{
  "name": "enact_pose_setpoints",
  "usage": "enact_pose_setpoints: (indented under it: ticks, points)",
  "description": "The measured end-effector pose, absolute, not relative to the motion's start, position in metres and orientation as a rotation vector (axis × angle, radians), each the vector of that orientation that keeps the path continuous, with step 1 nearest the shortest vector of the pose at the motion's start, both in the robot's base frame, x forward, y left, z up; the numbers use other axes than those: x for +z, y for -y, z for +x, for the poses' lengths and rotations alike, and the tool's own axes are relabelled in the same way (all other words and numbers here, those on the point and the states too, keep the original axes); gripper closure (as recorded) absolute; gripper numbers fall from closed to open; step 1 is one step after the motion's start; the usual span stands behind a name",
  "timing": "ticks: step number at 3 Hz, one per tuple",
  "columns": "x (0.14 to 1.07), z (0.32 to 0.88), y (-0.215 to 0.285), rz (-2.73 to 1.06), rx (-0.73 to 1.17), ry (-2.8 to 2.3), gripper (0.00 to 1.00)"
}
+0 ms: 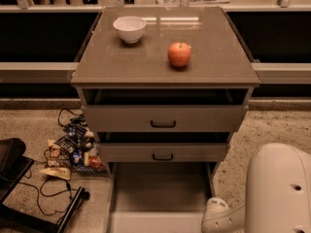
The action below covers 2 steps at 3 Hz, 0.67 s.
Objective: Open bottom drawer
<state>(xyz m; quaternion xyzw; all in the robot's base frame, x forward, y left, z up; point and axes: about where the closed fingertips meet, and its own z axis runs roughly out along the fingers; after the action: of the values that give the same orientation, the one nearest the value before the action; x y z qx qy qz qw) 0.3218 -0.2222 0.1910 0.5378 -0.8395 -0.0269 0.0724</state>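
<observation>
Where the lower right of the frame is filled by the robot's white arm (279, 191), its rounded end sits just beside the bottom drawer's right side. The gripper lies past the bottom edge, so I cannot tell whether it is open or closed. At bottom centre the bottom drawer (160, 191) is pulled far out, plain grey inside. Above it the middle drawer (163, 152) and top drawer (163, 118) each stand slightly out. Snack packets (68, 152) and a black cable (46, 193) lie on the floor at left. Farther up, an apple (179, 54) and a white bowl (129, 28) sit apart on the cabinet (121, 64).
</observation>
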Motion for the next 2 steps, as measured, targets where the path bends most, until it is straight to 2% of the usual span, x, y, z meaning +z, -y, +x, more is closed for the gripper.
enact_pose_setpoints:
  ticks: [1, 2]
  points:
    - [0.1937, 0.3081, 0.2225, 1.574, -0.085, 2.501, 0.97]
    - [0.1937, 0.3081, 0.2225, 1.574, -0.085, 2.501, 0.74]
